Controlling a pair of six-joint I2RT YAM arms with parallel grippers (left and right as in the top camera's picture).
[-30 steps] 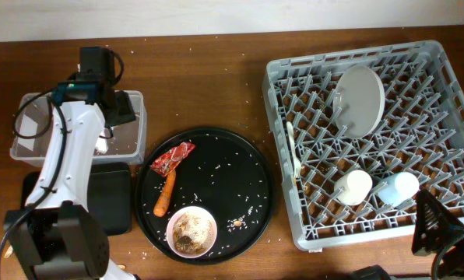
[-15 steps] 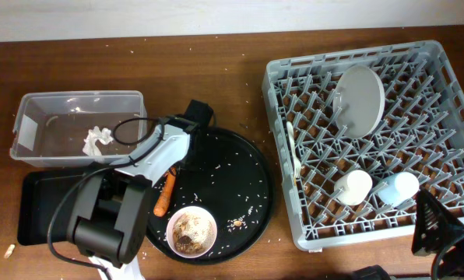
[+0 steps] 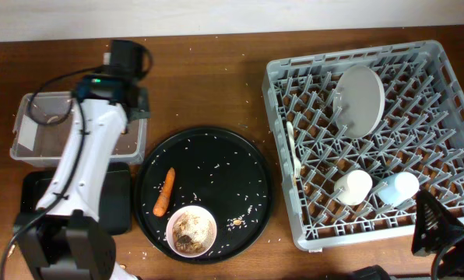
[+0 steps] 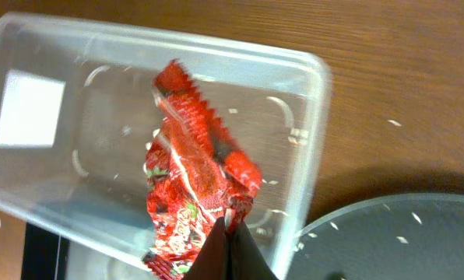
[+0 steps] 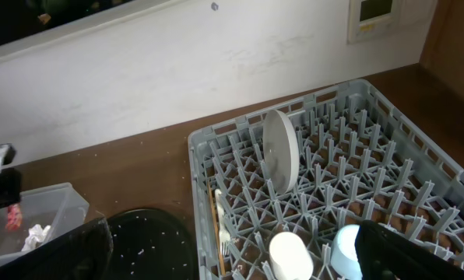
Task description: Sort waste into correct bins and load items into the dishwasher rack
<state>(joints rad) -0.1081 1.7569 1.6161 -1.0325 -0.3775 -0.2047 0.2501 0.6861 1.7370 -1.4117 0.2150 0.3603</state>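
My left gripper (image 4: 230, 233) is shut on a crinkled red wrapper (image 4: 191, 180), which hangs over the clear tub (image 4: 100, 101). From overhead the left gripper (image 3: 131, 99) sits above the right end of the clear tub (image 3: 29, 128), and the arm hides the wrapper. An orange stick (image 3: 164, 191) and a small white bowl (image 3: 191, 231) of brownish scraps lie on the round black tray (image 3: 216, 155). The grey rack (image 3: 442, 117) holds a white plate (image 3: 359, 99), a pale cup (image 3: 354, 187), a blue cup (image 3: 397, 187) and a white fork (image 3: 294, 152). My right gripper (image 5: 216, 260) is open and empty beside the rack.
A shallow black rectangular tray (image 3: 115, 204) lies in front of the clear tub, left of the round tray. Crumpled white tissue (image 5: 37, 233) rests inside the tub. Rice grains are scattered over the round tray and the wooden table (image 3: 216, 78).
My left arm reached to the round tray, shut on the red wrapper and carried it back over the clear tub. The right arm has not moved.
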